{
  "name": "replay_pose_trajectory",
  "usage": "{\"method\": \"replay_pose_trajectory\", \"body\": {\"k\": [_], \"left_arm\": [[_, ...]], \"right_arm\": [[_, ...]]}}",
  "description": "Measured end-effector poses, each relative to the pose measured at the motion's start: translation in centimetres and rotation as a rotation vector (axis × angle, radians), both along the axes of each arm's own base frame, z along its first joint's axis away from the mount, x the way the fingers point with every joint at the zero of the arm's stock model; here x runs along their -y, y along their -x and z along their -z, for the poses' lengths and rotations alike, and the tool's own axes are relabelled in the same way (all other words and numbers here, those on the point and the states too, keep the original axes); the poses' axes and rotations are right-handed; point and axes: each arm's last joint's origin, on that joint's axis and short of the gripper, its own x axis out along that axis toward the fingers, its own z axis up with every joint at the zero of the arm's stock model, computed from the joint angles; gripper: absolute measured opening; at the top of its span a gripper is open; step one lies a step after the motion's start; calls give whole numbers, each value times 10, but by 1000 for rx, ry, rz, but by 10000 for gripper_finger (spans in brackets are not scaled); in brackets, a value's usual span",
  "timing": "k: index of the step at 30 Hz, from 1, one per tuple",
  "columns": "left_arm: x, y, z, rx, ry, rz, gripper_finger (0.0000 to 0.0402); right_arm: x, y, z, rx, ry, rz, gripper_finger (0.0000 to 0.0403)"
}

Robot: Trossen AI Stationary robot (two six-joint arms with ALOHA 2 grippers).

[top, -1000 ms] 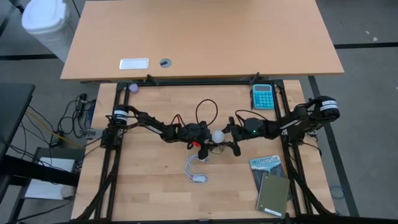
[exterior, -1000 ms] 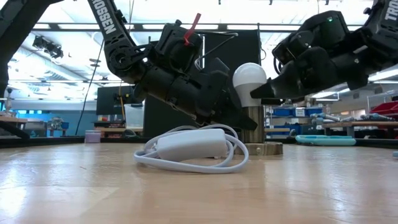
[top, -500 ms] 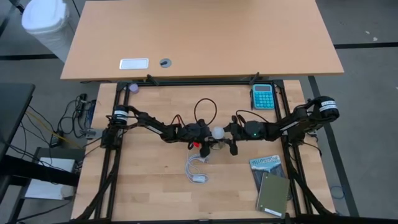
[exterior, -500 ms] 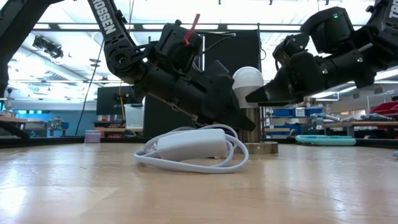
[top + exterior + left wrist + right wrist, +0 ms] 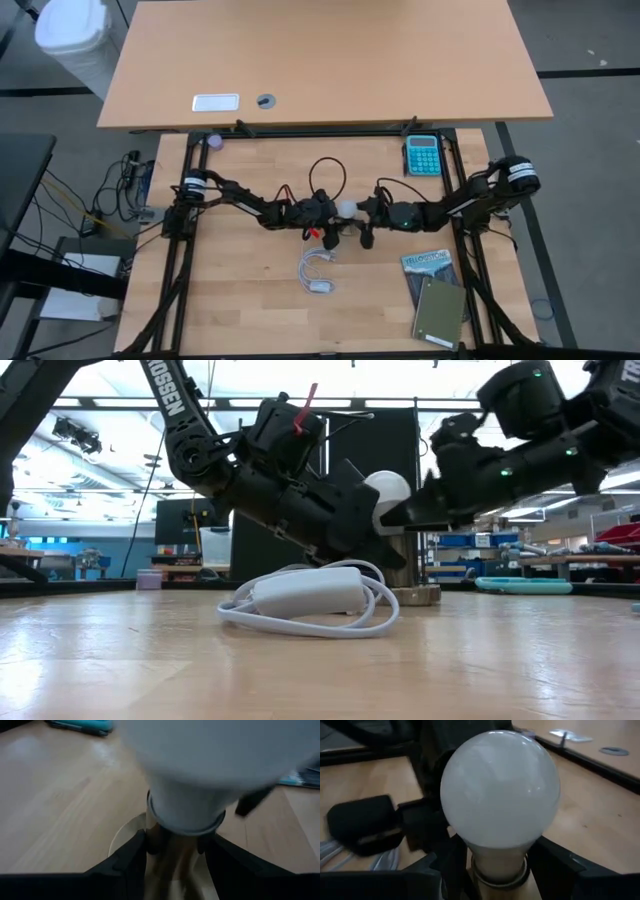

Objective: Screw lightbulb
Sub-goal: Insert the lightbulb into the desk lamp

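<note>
Lightbulb (image 5: 385, 500) stands upright at the middle of the desk (image 5: 250, 290), its long axis vertical, round globe up and narrow neck down in a metal socket (image 5: 405, 575). Both arms meet over it. The left hand (image 5: 322, 212) grips the socket just under the bulb's neck, one finger on each side. The right hand (image 5: 495, 865) is closed on the bulb's neck below the globe. In front lies a coiled white cord (image 5: 310, 615) with its switch box. A calculator (image 5: 422, 155) sits well apart at the far right corner, a notebook (image 5: 438, 312) near the right edge.
</note>
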Motion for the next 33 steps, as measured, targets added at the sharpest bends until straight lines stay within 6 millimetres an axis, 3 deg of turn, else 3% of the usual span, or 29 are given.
{"method": "replay_pose_trajectory", "body": {"k": [5, 17, 24, 28, 33], "left_arm": [[1, 1, 0, -9, -6, -37, 188], [8, 0, 0, 5, -37, -74, 188], [7, 0, -1, 8, -40, -86, 188], [7, 0, -1, 5, -40, -84, 188], [8, 0, 0, -8, -30, -60, 188]], "right_arm": [[-9, -15, 5, 7, 17, 110, 195], [-27, -10, 9, 41, -27, 286, 195], [-28, -17, 5, 1, 27, 262, 196], [-29, -17, 5, -4, 31, 235, 217], [-28, -8, 4, -19, 34, 166, 271]]}}
